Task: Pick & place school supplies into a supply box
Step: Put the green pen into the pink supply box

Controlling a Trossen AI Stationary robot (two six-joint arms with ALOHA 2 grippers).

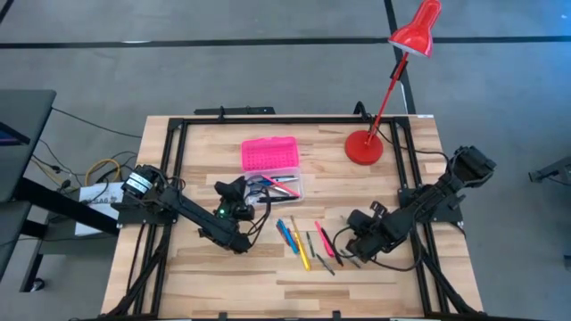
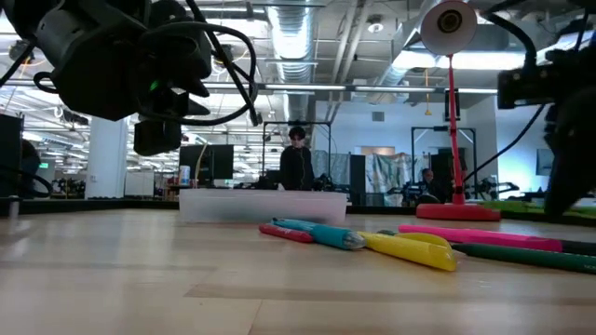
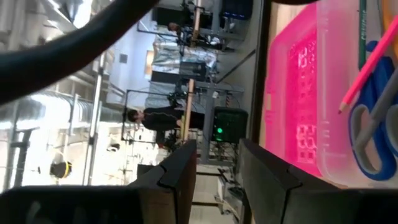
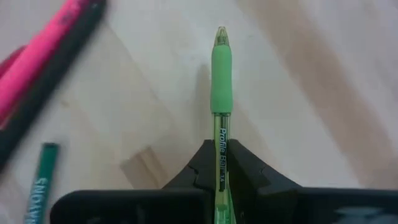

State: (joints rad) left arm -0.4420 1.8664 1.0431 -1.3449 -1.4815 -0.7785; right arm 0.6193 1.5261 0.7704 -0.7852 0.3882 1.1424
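Right fingers on a green pen, left arm by the box

I see my right gripper [image 4: 221, 177] low over the surface [image 1: 223, 276], on the right side, with its fingers clenched on a green pen [image 4: 221, 93]. The pen sticks out forward between them, its rubber grip and tip past the fingertips, above the wood.

My left gripper [image 1: 234, 192] sits just beside the box [image 1: 284, 185], at its left end. In the left wrist view its fingers [image 3: 180, 171] stand apart with nothing between them.

The box lies near the middle of the surface, clear base toward me, its pink lid [image 1: 268, 153] open behind it. Blue scissors [image 3: 373, 130] and a pink pencil [image 3: 367, 71] already lie inside the base.

More pens [image 1: 302, 241] lie loose on the surface in front of the box, between the two arms: blue, yellow, pink and green among them. A red lamp [image 1: 393, 89] stands at the far right
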